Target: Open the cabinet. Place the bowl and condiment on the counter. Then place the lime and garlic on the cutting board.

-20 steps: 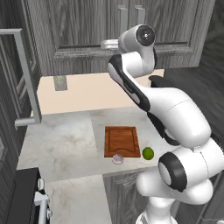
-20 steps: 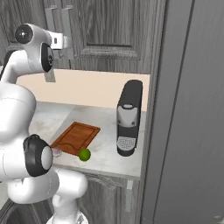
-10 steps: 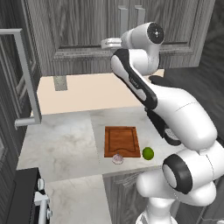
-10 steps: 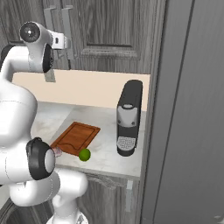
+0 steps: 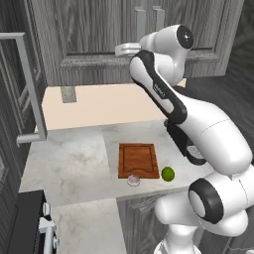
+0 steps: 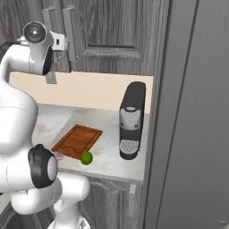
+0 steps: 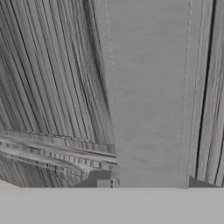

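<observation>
Your kitchen here is all dark grey woodgrain above a pale marbled counter point(image 5: 74, 158), with a cream backsplash between the two. The cabinet point(image 5: 99, 39) hangs over the counter with its left panelled door just starting to open and the right one shut, and its two grey bar handles point(image 5: 140, 20) run straight up and down, side by side at the seam between the doors.

You have the arm reaching high, with the gripper point(image 5: 125, 48) up against the lower end of those handles. In the hand view a broad grey handle point(image 7: 148, 87) runs lengthwise from top to bottom, very close to the camera. Your fingertips are hidden in that view and too small to read in the base views, so you cannot tell whether the jaws are apart or closed on the bar.

Down on the counter, the cutting board point(image 5: 138, 159) lies flat with its long axis running away from the robot toward the wall, and its notch is in the near edge. The garlic point(image 5: 133, 180) sits just off that near edge, seemingly touching the board. The lime point(image 5: 168, 173) rests on the stone beside the board's near right corner. A black coffee machine point(image 6: 132, 120) stands upright to the right of the board.
</observation>
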